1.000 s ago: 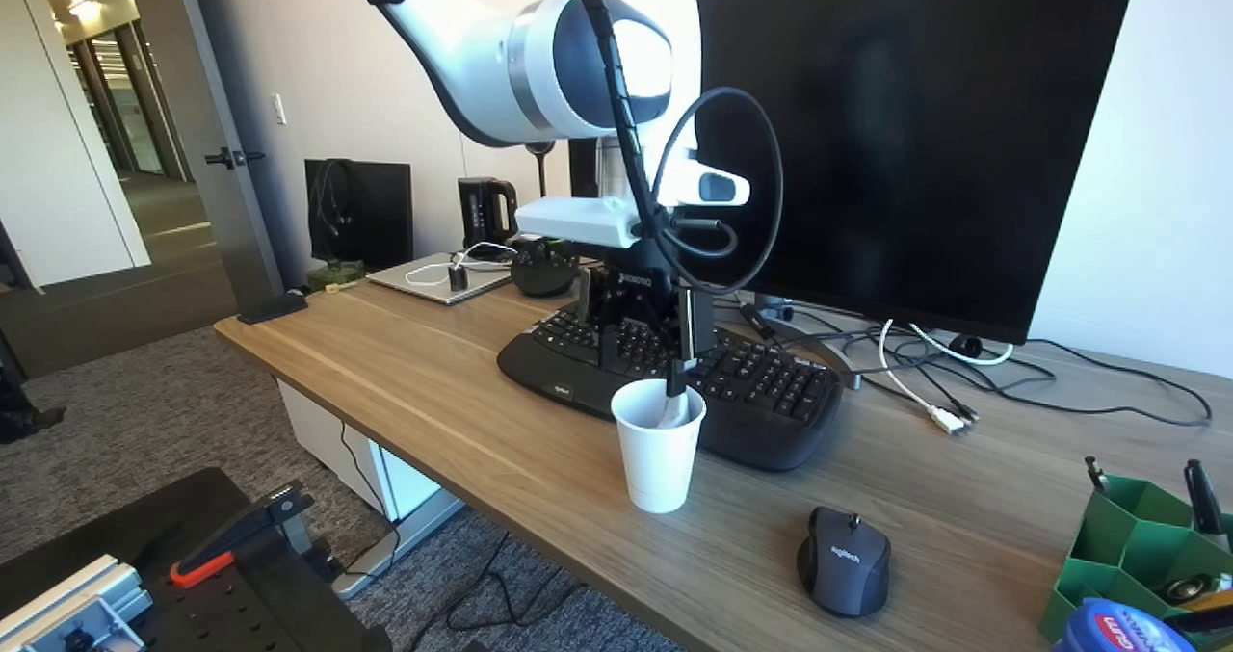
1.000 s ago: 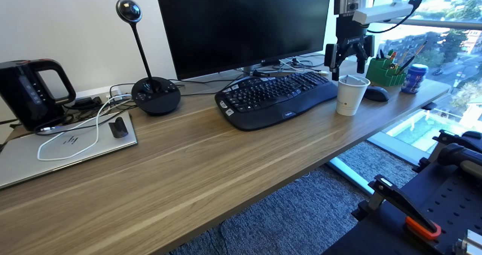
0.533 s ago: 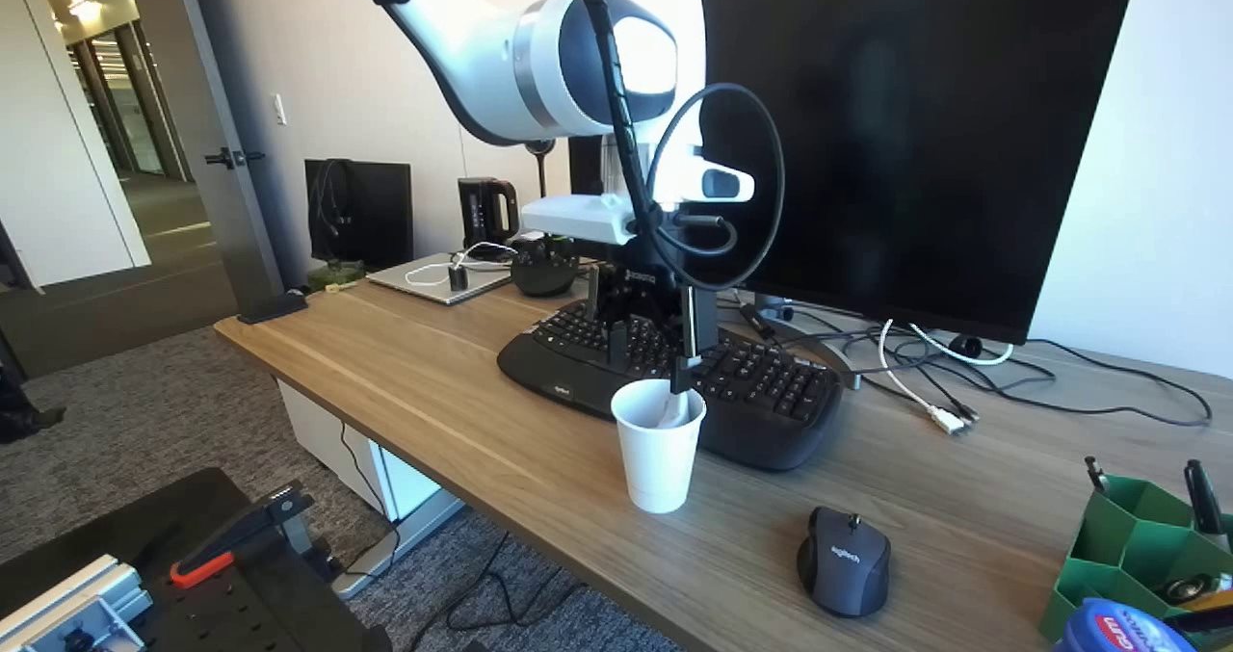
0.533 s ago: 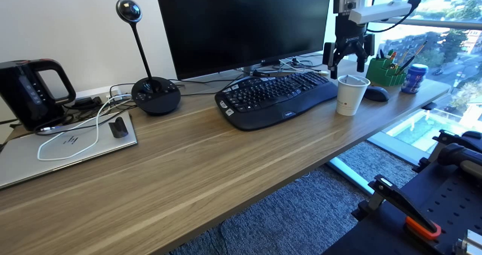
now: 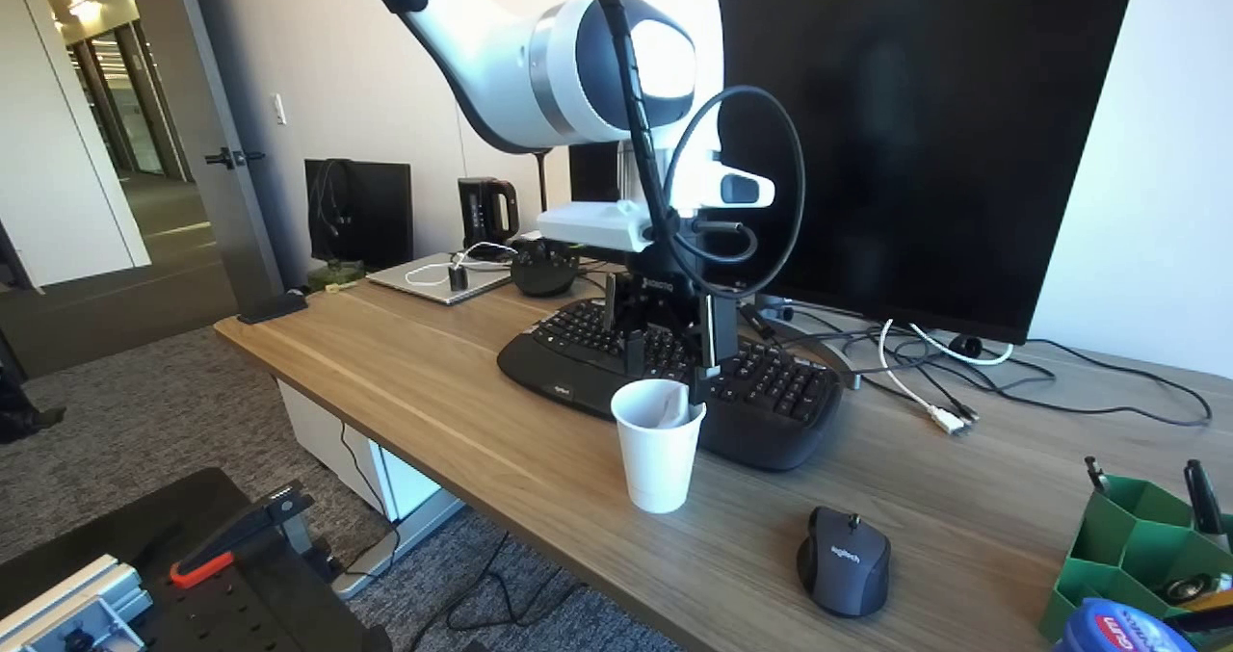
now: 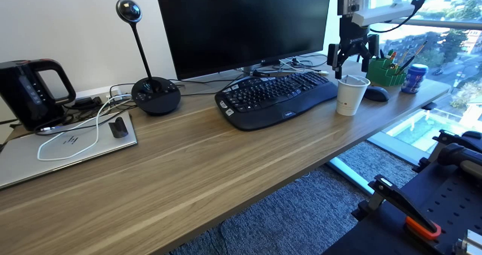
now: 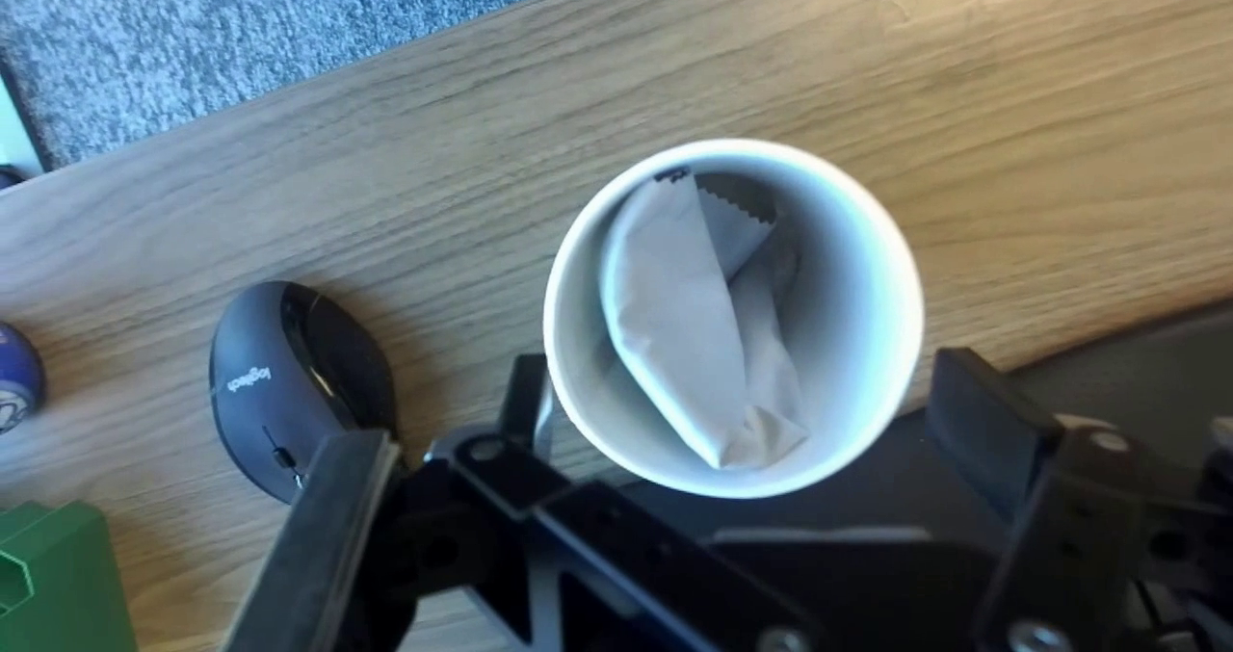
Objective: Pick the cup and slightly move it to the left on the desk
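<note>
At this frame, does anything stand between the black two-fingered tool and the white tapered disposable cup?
Nothing visible does: in the wrist view, the open tool brackets the cup. The black curved plastic keyboard lies close to the cup, not between them.

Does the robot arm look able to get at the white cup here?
Probably yes: the gripper is open, seemingly wide enough to straddle the cup, with nothing visible between them. The nearby keyboard might crowd the descent.
</note>
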`<state>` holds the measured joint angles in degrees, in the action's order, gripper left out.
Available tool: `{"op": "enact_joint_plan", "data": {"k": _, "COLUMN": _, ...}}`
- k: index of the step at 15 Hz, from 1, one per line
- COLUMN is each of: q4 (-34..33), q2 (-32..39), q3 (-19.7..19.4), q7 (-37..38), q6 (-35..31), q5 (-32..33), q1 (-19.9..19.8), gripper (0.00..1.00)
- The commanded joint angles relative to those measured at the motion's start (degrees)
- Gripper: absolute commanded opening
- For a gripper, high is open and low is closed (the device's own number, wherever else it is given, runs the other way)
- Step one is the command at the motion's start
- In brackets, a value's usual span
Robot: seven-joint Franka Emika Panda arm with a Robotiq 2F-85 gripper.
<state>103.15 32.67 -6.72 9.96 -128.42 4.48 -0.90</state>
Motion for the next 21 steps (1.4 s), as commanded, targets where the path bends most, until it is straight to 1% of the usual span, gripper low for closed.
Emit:
{"op": "enact_joint_plan", "data": {"k": 1, "q4": -0.6, "q2": 0.7, "q3": -0.6, "q7": 1.4, "q6": -0.8, "q5": 1.8, "q1": 0.6, "gripper": 0.99}}
{"op": "enact_joint_plan", "data": {"k": 4, "q4": -0.4, "q2": 0.7, "q3": -0.5, "q7": 1.3, "q6": -0.7, "q5": 2.2, "q1": 0.7, "gripper": 0.97}}
{"op": "enact_joint_plan", "data": {"k": 9, "q4": 0.1, "q2": 0.4, "q3": -0.5, "q7": 1.3, "q6": -1.0, "q5": 2.6, "q1": 1.0, "gripper": 0.99}}
{"op": "enact_joint_plan", "data": {"k": 14, "q4": 0.4, "q2": 0.2, "q3": -0.3, "q7": 1.2, "q6": -1.0, "q5": 2.6, "q1": 1.4, "gripper": 0.96}}
{"op": "enact_joint_plan", "data": {"k": 17, "q4": 0.4, "q2": 0.2, "q3": -0.3, "q7": 1.2, "q6": -0.9, "q5": 2.7, "q1": 1.7, "gripper": 0.87}}
{"op": "enact_joint_plan", "data": {"k": 18, "q4": 0.3, "q2": 0.2, "q3": -0.3, "q7": 1.2, "q6": -0.8, "q5": 2.6, "q1": 1.7, "gripper": 0.78}}
{"op": "enact_joint_plan", "data": {"k": 19, "q4": 0.3, "q2": 0.2, "q3": -0.3, "q7": 1.1, "q6": -0.8, "q5": 2.6, "q1": 1.7, "gripper": 0.79}}
{"op": "enact_joint_plan", "data": {"k": 21, "q4": 0.3, "q2": 0.2, "q3": -0.3, "q7": 1.1, "q6": -0.7, "q5": 2.6, "q1": 1.8, "gripper": 0.72}}
